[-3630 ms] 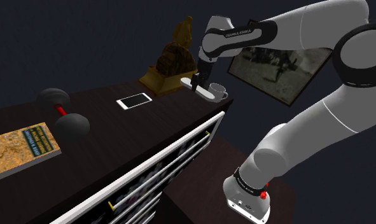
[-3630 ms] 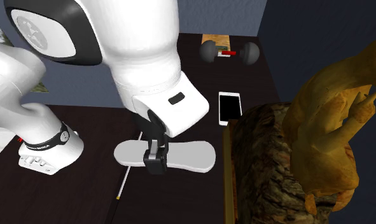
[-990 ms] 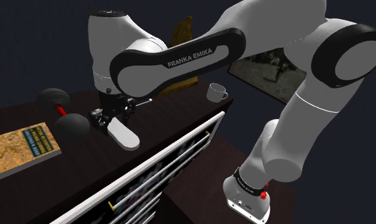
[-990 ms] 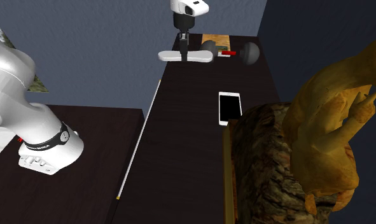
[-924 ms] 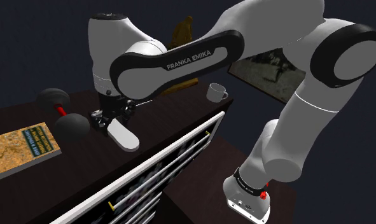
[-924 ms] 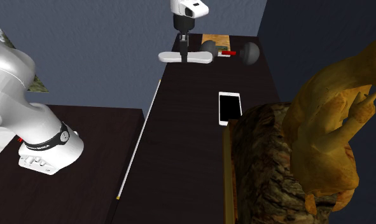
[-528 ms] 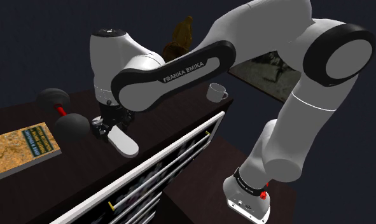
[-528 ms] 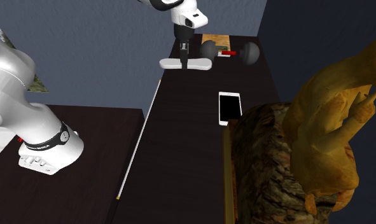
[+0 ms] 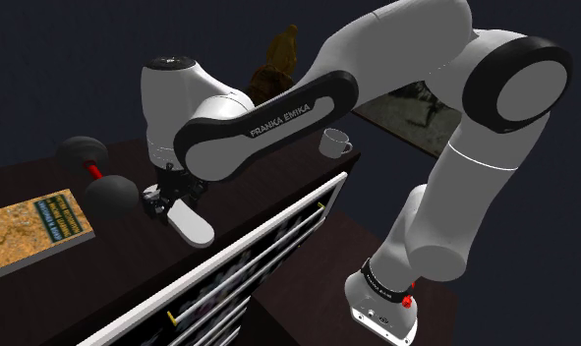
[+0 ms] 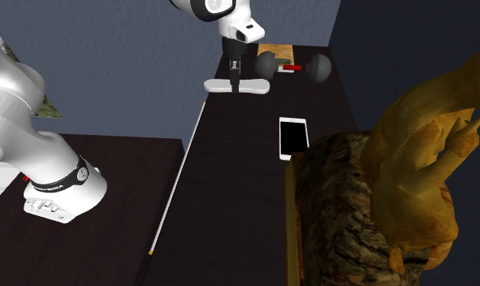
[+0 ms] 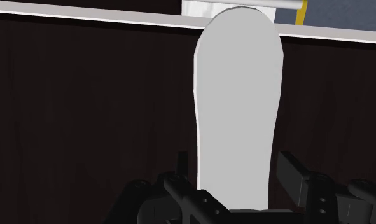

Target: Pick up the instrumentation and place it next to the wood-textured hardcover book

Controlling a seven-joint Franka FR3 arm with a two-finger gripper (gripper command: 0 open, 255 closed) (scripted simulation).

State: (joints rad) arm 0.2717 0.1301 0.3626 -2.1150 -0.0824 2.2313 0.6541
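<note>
You've got the gripper [image 9: 166, 201] with its jaws pinching the white oblong instrument [image 9: 193, 225], low over the dark table [image 9: 249, 182] near its front edge, just beside the dumbbell [image 9: 97, 174]. The book [image 9: 32, 231] lies beyond the dumbbell, towards the shoulder view's left

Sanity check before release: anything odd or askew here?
Nothing spilled or damaged. Only oddity: the flat white oblong piece, clasped in the gripper, pokes its tip past the white front edge of the dark cabinet top.
</note>
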